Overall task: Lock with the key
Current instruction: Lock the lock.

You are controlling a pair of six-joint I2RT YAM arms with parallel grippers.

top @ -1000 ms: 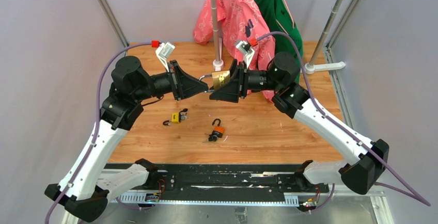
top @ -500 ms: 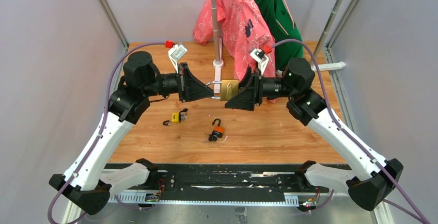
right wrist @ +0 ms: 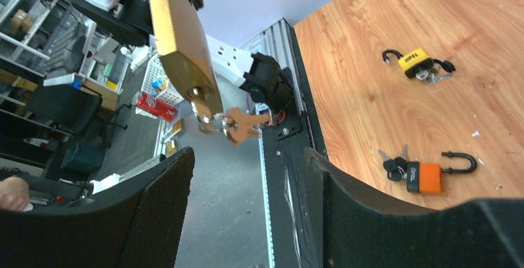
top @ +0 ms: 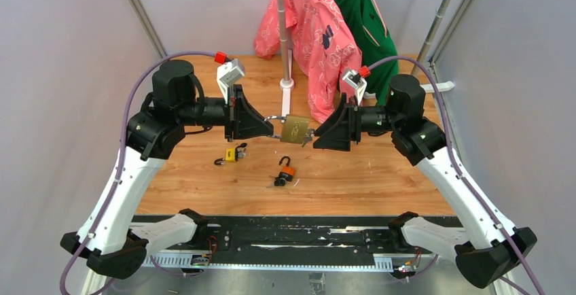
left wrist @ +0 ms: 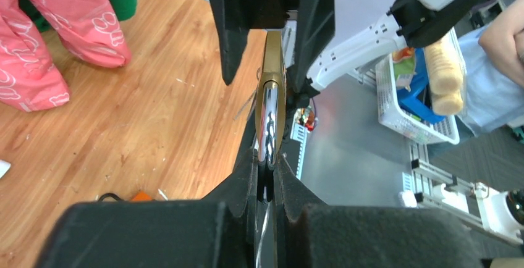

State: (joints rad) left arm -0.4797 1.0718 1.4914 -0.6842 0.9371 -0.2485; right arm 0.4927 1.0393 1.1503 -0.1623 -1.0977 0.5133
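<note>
Two arms meet in mid-air above the bench (top: pixel 380 172): on the left, the left jaws are pinched tight on the steel shackle (left wrist: pixel 267 120) of the brass padlock (top: pixel 295 128), holding its body out toward the other arm, likely so the keyway end stays free to reach. A bunch of keys (right wrist: pixel 238 125) hangs from that end, one seemingly inserted, and just to its right the right jaws stand wide, touching nothing, apparently lined up to close on the key and turn it. Whether the shackle is pushed fully home I cannot tell.
</note>
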